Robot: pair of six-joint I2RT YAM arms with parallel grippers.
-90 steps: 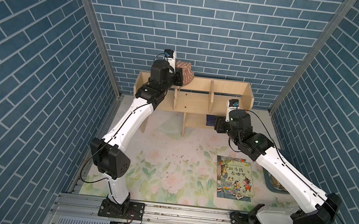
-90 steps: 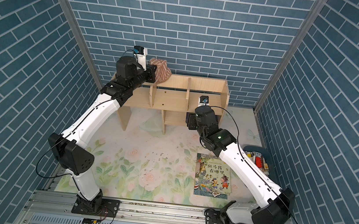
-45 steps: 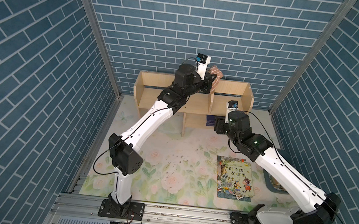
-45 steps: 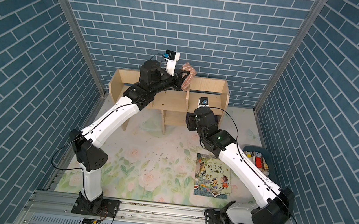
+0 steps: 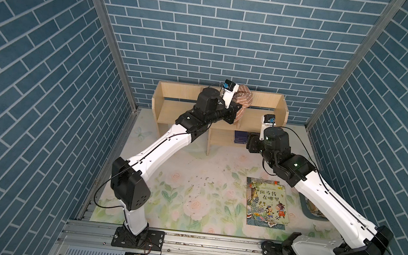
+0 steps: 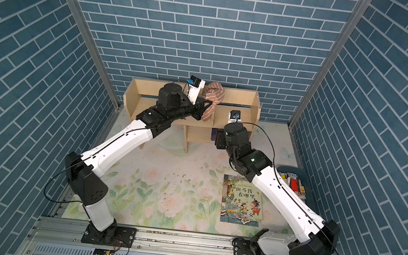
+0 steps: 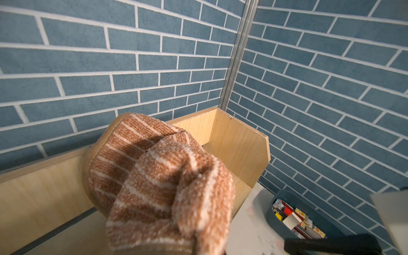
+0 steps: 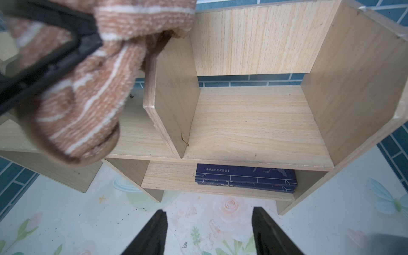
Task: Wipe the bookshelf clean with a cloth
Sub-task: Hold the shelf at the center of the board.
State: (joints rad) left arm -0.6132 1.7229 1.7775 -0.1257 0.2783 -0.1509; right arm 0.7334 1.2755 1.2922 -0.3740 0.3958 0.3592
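My left pincer (image 5: 237, 109) clamped on cloth (image 5: 244, 99), carried rightward along shelf (image 5: 173, 109) to right divider (image 8: 174, 99), right pincer (image 8: 209, 211) unmoved, jaws apart.

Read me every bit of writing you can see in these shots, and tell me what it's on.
"斑马线在哪里": the title, in two rows, on the picture book cover.
White characters on the dark blue book in the lower cubby of the bookshelf: too small to read.
Labels inside the bin: too small to read.
Nothing else legible.
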